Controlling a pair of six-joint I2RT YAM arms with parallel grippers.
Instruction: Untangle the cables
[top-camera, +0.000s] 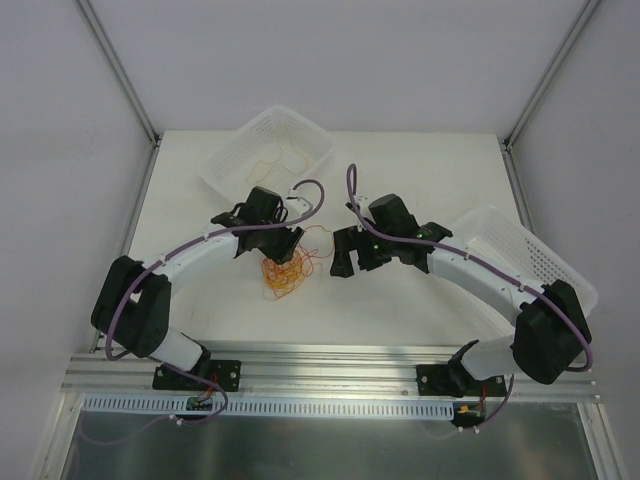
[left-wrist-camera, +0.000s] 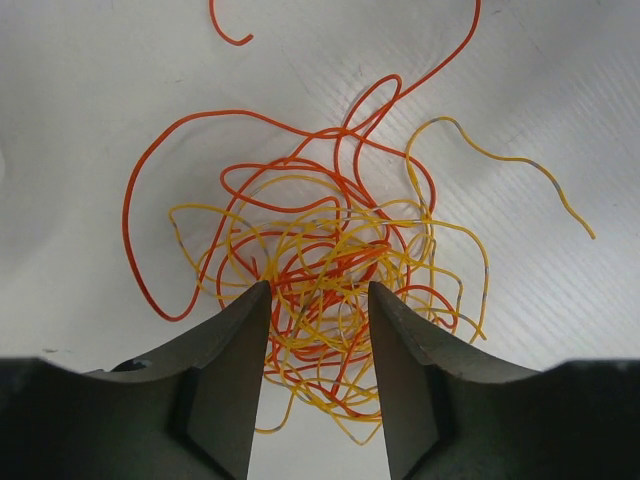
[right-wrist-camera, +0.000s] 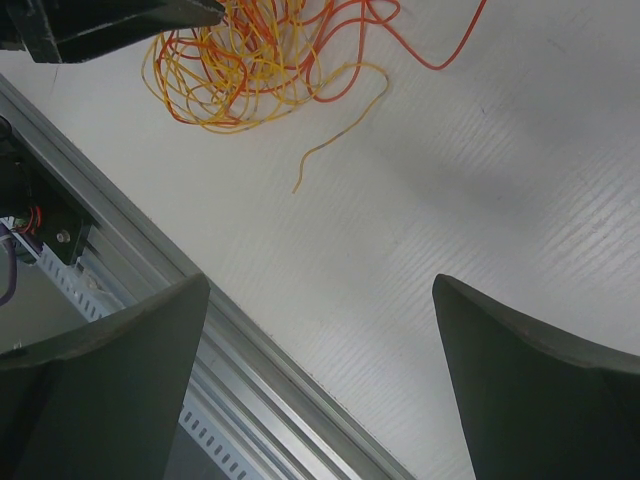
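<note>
The orange and yellow cables (top-camera: 283, 270) lay in one curly tangle on the white table (top-camera: 400, 310), a little left of its middle; the left claw (left-wrist-camera: 318, 290) stood half-open across the tangle's centre, many strands inside but none pinched yet. The right claw (right-wrist-camera: 320, 285) hung wide open and empty to the right. I judge that a grip here could catch several strands together, so pulling would tighten the knot or drag everything.

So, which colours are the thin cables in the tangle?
The cables are yellow-orange and red-orange, mixed; clearest in the left wrist view.
</note>
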